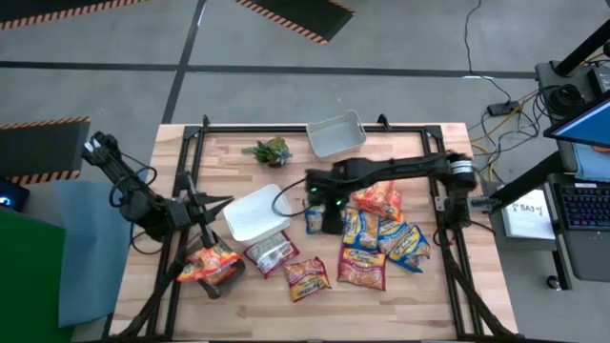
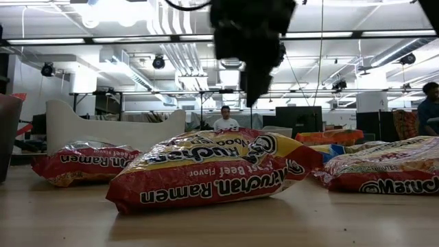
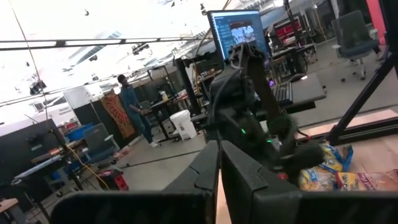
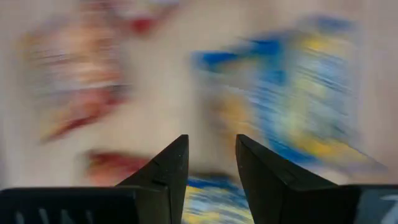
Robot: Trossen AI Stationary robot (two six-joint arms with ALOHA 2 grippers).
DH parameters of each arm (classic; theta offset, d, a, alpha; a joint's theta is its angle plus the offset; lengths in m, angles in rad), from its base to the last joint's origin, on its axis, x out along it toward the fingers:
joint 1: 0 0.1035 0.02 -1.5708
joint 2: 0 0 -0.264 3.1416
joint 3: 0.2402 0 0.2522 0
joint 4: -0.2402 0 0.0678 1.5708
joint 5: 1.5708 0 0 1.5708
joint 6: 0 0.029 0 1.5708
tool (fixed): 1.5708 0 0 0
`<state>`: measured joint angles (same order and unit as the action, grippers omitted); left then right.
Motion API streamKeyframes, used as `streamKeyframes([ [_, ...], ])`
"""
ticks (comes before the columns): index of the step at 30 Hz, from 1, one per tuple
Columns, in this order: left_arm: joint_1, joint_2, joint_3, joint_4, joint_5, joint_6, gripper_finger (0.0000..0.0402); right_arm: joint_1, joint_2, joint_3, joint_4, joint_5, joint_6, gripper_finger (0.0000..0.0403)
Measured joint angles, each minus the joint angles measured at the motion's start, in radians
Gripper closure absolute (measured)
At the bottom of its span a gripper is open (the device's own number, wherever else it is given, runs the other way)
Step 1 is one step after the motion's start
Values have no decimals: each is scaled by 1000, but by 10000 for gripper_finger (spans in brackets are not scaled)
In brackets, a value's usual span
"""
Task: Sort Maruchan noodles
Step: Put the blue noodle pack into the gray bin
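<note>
High view: wooden table (image 1: 419,295) framed by black rails. Two dark arms over it. Right arm reaching from the right edge toward the centre, right gripper (image 1: 327,217) hanging above the inner end of the packet pile, fingers (image 4: 169,167) parted with a bare gap between, grasping nothing. Left arm at the left edge, left gripper (image 1: 212,211) beside the white tub (image 1: 252,215), fingers pressed nearly together with nothing between.

Three tubs: white one left of centre, grey one (image 1: 335,134) at the far edge, dark one under the orange-red packet by the left arm.

Maruchan noodles (image 1: 378,238): roughly nine packets visible, exact count uncertain where overlapping. About five blue-yellow and orange-red ones heaped right of centre; two more, orange-red (image 1: 307,277) and (image 1: 362,270), toward the near edge; one dark red (image 1: 271,253) just beside the white tub; one orange-red (image 1: 208,261) near the left edge, by the left arm.

One small green plant (image 1: 269,151) near the far edge, beside the grey tub.
</note>
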<state>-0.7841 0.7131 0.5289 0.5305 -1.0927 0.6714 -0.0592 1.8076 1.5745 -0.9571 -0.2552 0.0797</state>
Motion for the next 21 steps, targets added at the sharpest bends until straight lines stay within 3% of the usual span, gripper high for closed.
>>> streamKeyframes([
  [4,0,12,0,0,0,-2,402,-13,-144,-179,44,371,267,279],
  [6,0,15,0,1,0,-4,402,-18,-199,-250,48,491,464,272],
  [8,0,17,0,1,0,-4,402,-22,-244,-311,49,519,589,265],
  [11,0,18,0,3,0,-4,402,-26,-283,-373,78,542,640,255],
  [21,3,25,14,10,0,-20,402,-26,-294,-411,117,570,665,250],
])
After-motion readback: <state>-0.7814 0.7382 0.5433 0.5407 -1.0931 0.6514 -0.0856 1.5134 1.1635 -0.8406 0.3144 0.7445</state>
